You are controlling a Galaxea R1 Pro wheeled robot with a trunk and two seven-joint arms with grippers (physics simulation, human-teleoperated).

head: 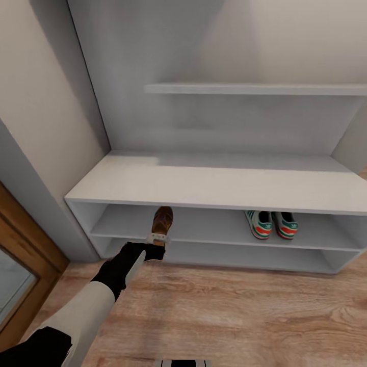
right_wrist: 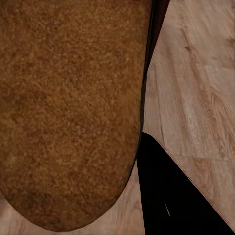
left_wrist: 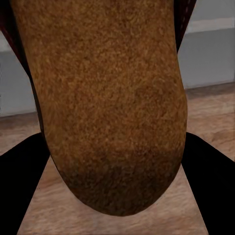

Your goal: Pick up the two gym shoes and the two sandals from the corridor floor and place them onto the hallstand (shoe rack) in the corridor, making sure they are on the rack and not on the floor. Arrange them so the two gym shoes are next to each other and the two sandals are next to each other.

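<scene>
The two gym shoes (head: 271,224) stand side by side on the upper low shelf of the hallstand (head: 214,186), toward the right. My left gripper (head: 157,239) is shut on the heel end of a brown sandal (head: 162,220) whose front reaches over that same shelf, left of the middle. I cannot tell whether this sandal touches the shelf. In the left wrist view the sandal (left_wrist: 107,98) sits between the dark fingers (left_wrist: 22,188) of the left gripper (left_wrist: 115,144). In the right wrist view the right gripper (right_wrist: 66,147) holds another brown sandal (right_wrist: 68,107) above the corridor floor (right_wrist: 196,73); one dark finger (right_wrist: 171,196) shows.
A floating wall shelf (head: 255,89) hangs above the bench top. A wood-framed door (head: 20,265) stands at the left, beside the wall. The lower shelf level (head: 229,257) is open. Wood-plank floor (head: 244,316) stretches in front of the rack.
</scene>
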